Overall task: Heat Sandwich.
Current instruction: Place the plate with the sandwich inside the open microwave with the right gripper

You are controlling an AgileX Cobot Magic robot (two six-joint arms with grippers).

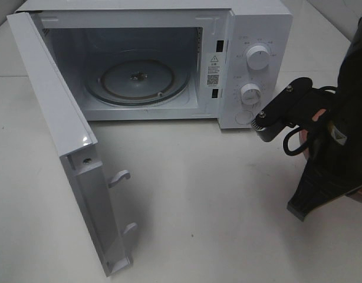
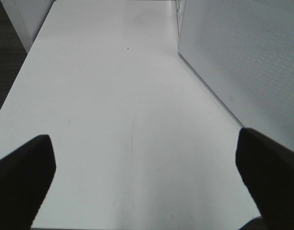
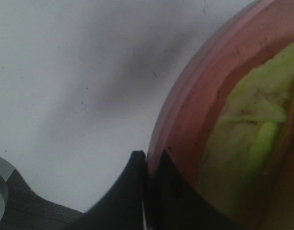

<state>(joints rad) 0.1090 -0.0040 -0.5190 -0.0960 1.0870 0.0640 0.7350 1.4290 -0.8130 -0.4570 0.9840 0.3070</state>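
on round pink plate (image 3: 185, 96), pale-green sandwich (image 3: 254, 120).

You have the plate (image 3: 185, 110) just beside the right gripper (image 3: 147, 165); to that gripper's left, the microwave (image 1: 257, 23) stands on the table (image 1: 198, 206), door (image 1: 51, 118) open, turntable (image 1: 140, 82) inside.

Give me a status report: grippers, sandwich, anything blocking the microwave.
Left gripper open above table. Right gripper shut at pink plate rim. Sandwich on plate, outside microwave. Door open, only turntable inside.
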